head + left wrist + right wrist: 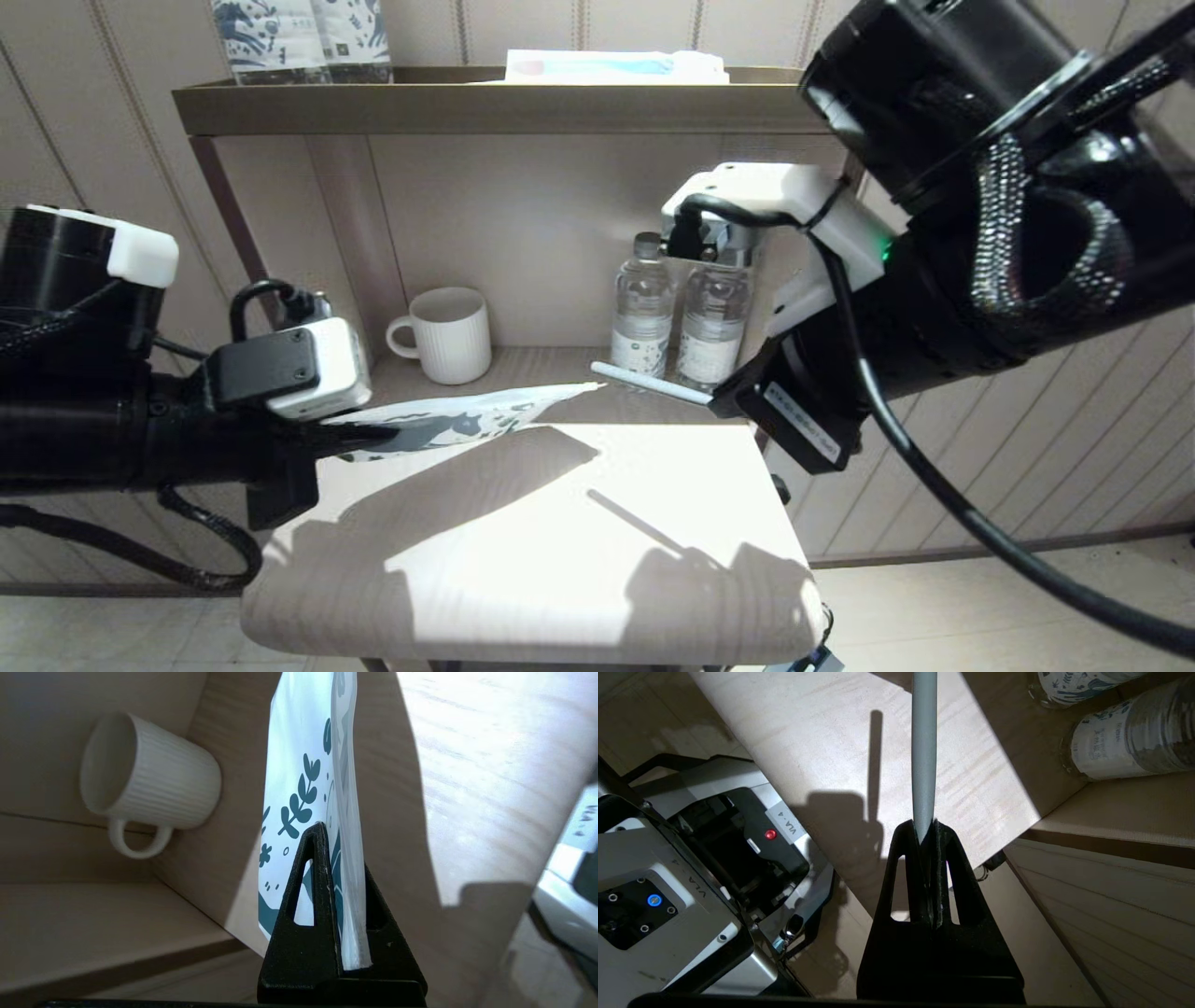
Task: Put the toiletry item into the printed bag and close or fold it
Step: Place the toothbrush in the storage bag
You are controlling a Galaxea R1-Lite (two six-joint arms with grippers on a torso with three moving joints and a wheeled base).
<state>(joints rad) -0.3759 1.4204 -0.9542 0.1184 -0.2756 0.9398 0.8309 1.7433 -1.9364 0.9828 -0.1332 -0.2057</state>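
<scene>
The left gripper (359, 434) was clamped on one end of the bag (457, 422), holding it nearly level above the table (523, 551), w/ its far tip reaching toward the toothbrush (649, 383). In the left wrist view, both fingers (313, 896) pinched the bag's (303, 779) edge, printed leaves and flowers showing. The right gripper (719, 403), at the table's right rear corner, was shut tight on the toothbrush handle (923, 751), which stuck out toward the bag; brush tip and bag tip sat just apart. Behind stood a ribbed mug (450, 334) & two bottles (677, 322) on the lower shelf. The brush threw a thin shadow on the sunlit tabletop.
</scene>
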